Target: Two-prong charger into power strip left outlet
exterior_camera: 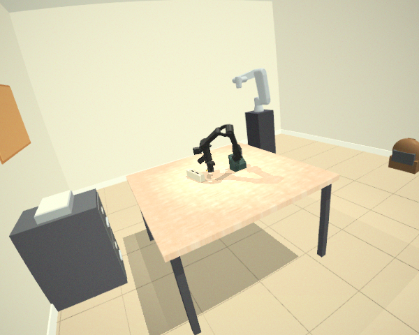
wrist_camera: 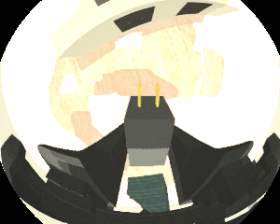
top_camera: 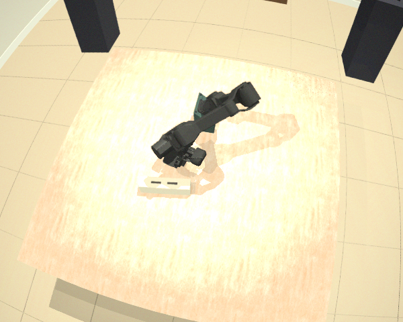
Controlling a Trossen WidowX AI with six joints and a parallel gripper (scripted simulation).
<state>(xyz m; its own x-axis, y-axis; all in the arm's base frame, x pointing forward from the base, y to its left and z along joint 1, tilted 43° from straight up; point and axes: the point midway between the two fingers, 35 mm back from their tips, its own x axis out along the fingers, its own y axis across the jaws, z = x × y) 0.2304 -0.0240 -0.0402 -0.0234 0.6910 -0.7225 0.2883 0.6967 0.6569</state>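
My gripper (exterior_camera: 210, 168) (wrist_camera: 147, 124) is shut on the dark grey charger (wrist_camera: 149, 133), with one finger on each side of it. Two thin yellow prongs (wrist_camera: 139, 95) stick out of its far end, up the wrist view, side by side. The cream power strip (top_camera: 165, 190) (exterior_camera: 195, 175) (wrist_camera: 93, 34) lies on the table beyond the prongs, apart from them. In the top view its top shows a left dark opening (top_camera: 155, 182) and a right dark opening (top_camera: 172, 183). The strip runs obliquely across the top of the wrist view and is partly cut off. The arm hides the charger in the top view.
The black arm (top_camera: 213, 117) (exterior_camera: 212, 135) reaches over the wooden table (top_camera: 208, 249) (exterior_camera: 188, 212) from its dark green base (exterior_camera: 237, 164) (wrist_camera: 148, 191). Arm shadows lie around the strip. A grey cabinet (exterior_camera: 72, 252) and a white arm (exterior_camera: 262, 86) on a dark pedestal (exterior_camera: 262, 131) stand off the table.
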